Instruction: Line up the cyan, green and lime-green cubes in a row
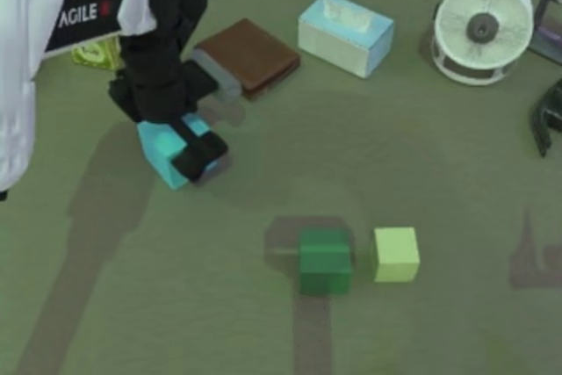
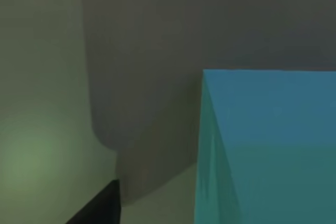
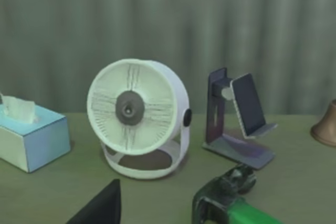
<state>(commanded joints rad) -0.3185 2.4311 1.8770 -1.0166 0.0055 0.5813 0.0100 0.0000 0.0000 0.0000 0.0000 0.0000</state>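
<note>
The cyan cube [image 1: 162, 152] sits at the table's left, under my left arm. My left gripper [image 1: 178, 148] is down around it and open. One black finger [image 1: 200, 159] stands at the cube's right side. In the left wrist view the cyan cube [image 2: 268, 145] fills the lower right of the picture, and a strip of table separates it from the one finger [image 2: 100, 211] that shows. The green cube [image 1: 325, 261] and the lime-green cube [image 1: 396, 254] stand side by side at front centre, a small gap between them. My right gripper is out of the top view; one of its fingers [image 3: 102, 208] shows, holding nothing.
Along the back stand a patterned yellow-green box [image 1: 95, 53], a brown flat case [image 1: 250, 57], a tissue box [image 1: 345, 32], a white fan [image 1: 483, 28] and a phone stand [image 1: 550, 37]. A dark green-handled tool [image 3: 231, 203] lies at the right edge [image 1: 546, 118].
</note>
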